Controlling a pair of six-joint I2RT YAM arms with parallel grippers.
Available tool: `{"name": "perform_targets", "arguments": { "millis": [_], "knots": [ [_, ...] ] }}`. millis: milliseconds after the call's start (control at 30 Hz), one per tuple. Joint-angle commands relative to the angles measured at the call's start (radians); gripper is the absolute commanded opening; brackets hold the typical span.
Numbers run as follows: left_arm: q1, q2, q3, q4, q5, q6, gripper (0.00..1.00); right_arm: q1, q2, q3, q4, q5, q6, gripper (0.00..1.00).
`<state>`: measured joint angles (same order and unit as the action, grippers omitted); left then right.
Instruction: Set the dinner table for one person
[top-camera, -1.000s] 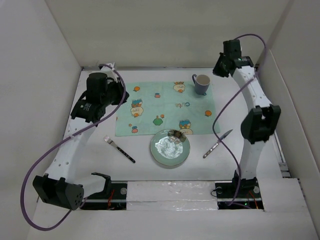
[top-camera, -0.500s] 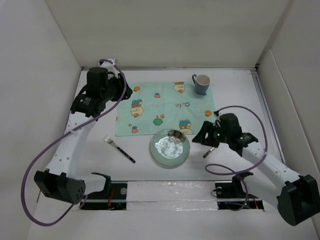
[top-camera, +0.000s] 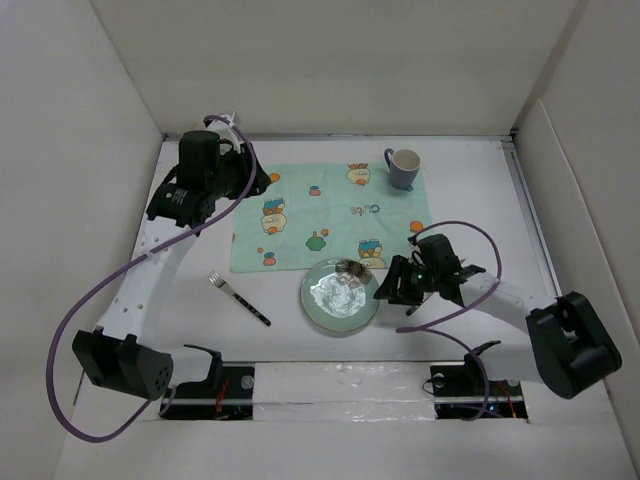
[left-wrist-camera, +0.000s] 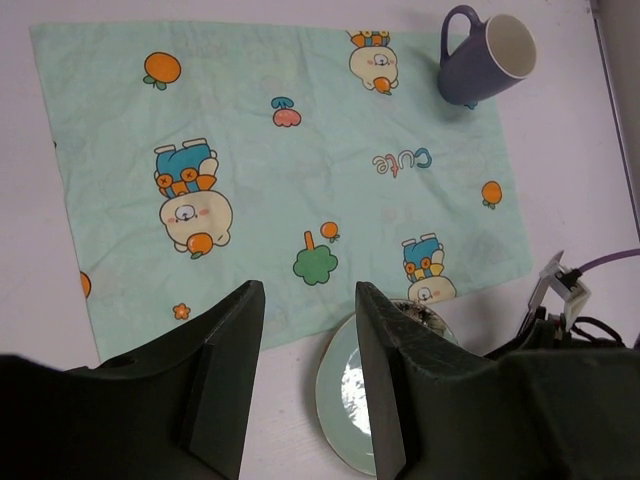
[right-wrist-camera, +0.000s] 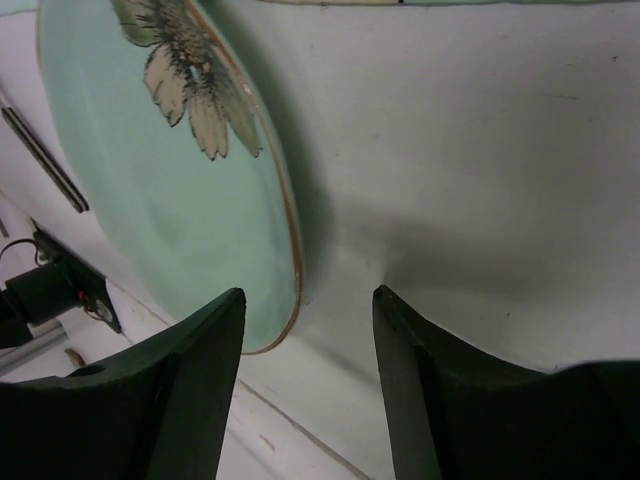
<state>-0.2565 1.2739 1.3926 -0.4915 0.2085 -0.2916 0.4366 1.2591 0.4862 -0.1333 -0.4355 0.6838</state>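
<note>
The right gripper (top-camera: 388, 290) is down low, close over the dinner table (top-camera: 480, 200), right against the edge of the plate (top-camera: 340, 296). In its own camera the two fingers (right-wrist-camera: 190, 400) stand apart with mostly bare white tabletop (right-wrist-camera: 480, 150) between them. The plate's (right-wrist-camera: 150, 180) gold-lined rim lies just beside the finger on the left of that view, and whether they touch I cannot tell. It has hold of nothing. The plate is pale green with a flower painted near one edge.

The left gripper (top-camera: 258, 182) hangs up high over the far left part of the placemat (top-camera: 330, 215), jaws parted and empty. Looking down past its fingers (left-wrist-camera: 225, 380), the mint cloth (left-wrist-camera: 280, 170) with its cartoon prints spreads out ahead. The mug (left-wrist-camera: 485, 60) stands far off at the cloth's far right corner, and a slice of the plate (left-wrist-camera: 350, 390) shows just beyond one fingertip. The right arm's dark wrist (left-wrist-camera: 570, 340) shows off to that side.

A fork (top-camera: 240, 298) lies on the white top below and well apart from the left gripper, on the far side of the plate from the right one. The table lies beneath everything, reaching out to the walls all round.
</note>
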Motion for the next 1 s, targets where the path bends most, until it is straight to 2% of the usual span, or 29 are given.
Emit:
{"name": "perform_targets", "arguments": {
  "millis": [0, 200, 267, 300, 333, 400, 433, 467, 567, 600, 700, 733, 867, 967],
  "knots": [
    [-0.004, -0.065, -0.043, 0.042, -0.012, -0.023, 0.39, 0.010, 0.132, 0.015, 0.174, -0.038, -0.009, 0.57],
    [-0.004, -0.088, -0.053, 0.031, -0.041, -0.023, 0.39, 0.019, 0.236, 0.041, 0.230, -0.051, 0.003, 0.50],
    [-0.004, -0.090, -0.052, 0.030, -0.057, -0.020, 0.39, 0.019, 0.255, 0.049, 0.230, -0.055, -0.004, 0.44],
    [-0.004, -0.091, -0.050, 0.028, -0.061, -0.020, 0.39, 0.019, 0.272, 0.051, 0.224, -0.055, -0.007, 0.40],
    [-0.004, -0.091, -0.047, 0.027, -0.067, -0.020, 0.39, 0.019, 0.275, 0.052, 0.216, -0.052, -0.009, 0.28],
    [-0.004, -0.093, -0.040, 0.022, -0.070, -0.018, 0.39, 0.010, 0.269, 0.051, 0.189, -0.040, -0.013, 0.16],
    [-0.004, -0.093, -0.029, 0.022, -0.078, -0.017, 0.39, 0.010, 0.255, 0.049, 0.176, -0.034, -0.016, 0.03],
    [-0.004, -0.093, -0.024, 0.021, -0.081, -0.017, 0.39, 0.010, 0.238, 0.051, 0.158, -0.025, -0.026, 0.00],
    [-0.004, -0.091, -0.001, 0.013, -0.098, -0.012, 0.39, 0.010, 0.145, 0.093, 0.009, -0.057, -0.084, 0.00],
    [-0.004, -0.091, 0.002, 0.007, -0.098, -0.008, 0.39, 0.010, 0.111, 0.144, -0.082, -0.090, -0.096, 0.00],
    [-0.004, -0.091, 0.011, 0.005, -0.107, -0.004, 0.39, 0.010, -0.003, 0.251, -0.227, -0.156, -0.132, 0.00],
    [-0.004, -0.090, 0.011, 0.008, -0.107, -0.003, 0.39, -0.002, -0.016, 0.332, -0.241, -0.170, -0.127, 0.00],
    [-0.004, -0.077, 0.013, 0.027, -0.090, -0.003, 0.39, -0.021, 0.047, 0.494, -0.174, -0.232, -0.067, 0.00],
    [-0.004, -0.062, 0.011, 0.051, -0.074, 0.000, 0.39, -0.030, 0.170, 0.586, -0.050, -0.154, 0.026, 0.00]
  ]
}}
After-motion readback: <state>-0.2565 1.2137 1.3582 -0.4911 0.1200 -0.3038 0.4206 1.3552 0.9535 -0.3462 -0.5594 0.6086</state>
